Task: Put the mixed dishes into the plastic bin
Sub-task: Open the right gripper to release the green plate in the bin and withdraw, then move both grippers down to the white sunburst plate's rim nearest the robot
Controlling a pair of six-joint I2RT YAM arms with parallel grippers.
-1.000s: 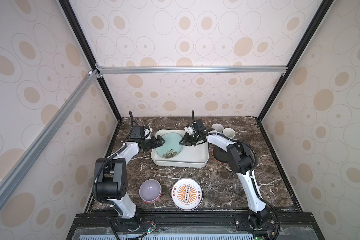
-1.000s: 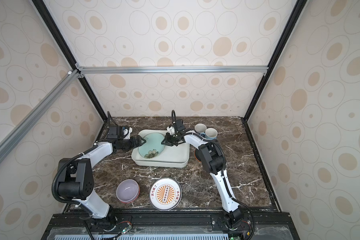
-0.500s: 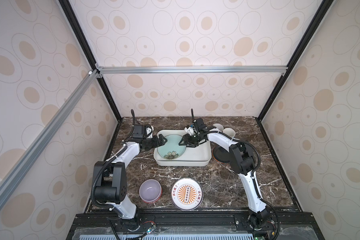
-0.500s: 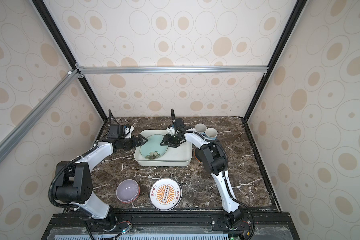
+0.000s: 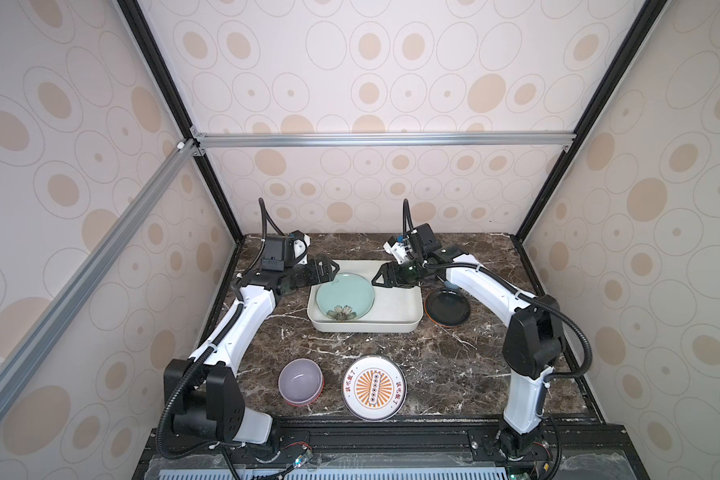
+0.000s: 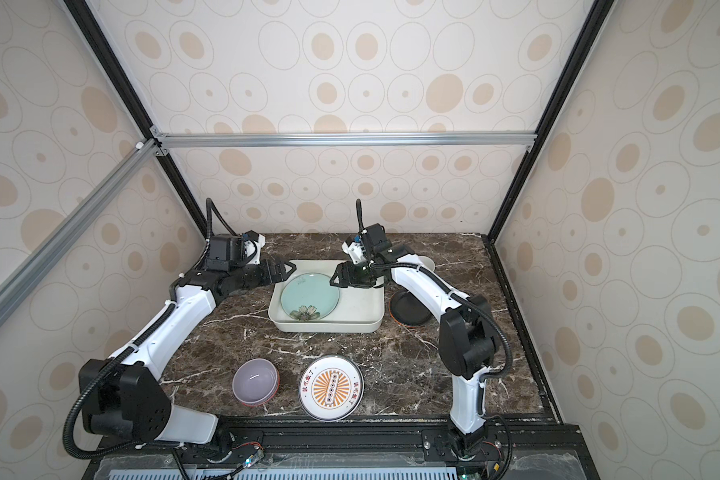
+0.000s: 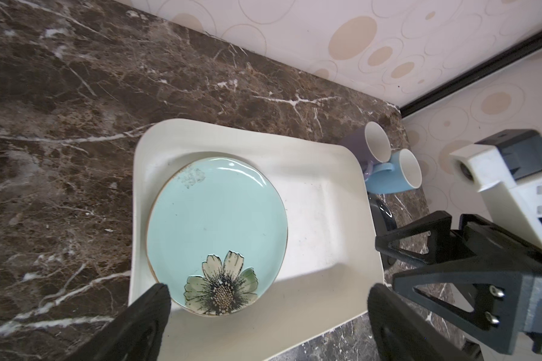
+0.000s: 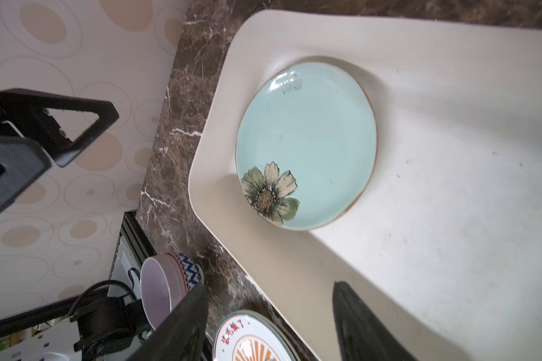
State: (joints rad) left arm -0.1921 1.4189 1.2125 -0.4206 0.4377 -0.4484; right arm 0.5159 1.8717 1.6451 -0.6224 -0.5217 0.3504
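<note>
In a top view the mint-green flowered plate [image 5: 345,296] is lying flat in the left half of the plastic bin [image 5: 395,303], its flower toward the frame's bottom and the bin's long axis running left-right, while the left gripper [image 5: 327,271] and the right gripper [image 5: 380,276] are hovering just upper-left and upper-right of the plate, both spread and empty.

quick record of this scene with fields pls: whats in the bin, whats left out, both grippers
in bin: mint-green flowered round plate, lying in off-white rectangular plastic bin
outside, front: lavender bowl; white round plate with orange sunburst
outside, right of bin: black round plate
outside, by bin's far right corner: lavender mug; blue mug
left gripper: open, empty, at bin's left rim
right gripper: open, empty, above bin's far side
</note>
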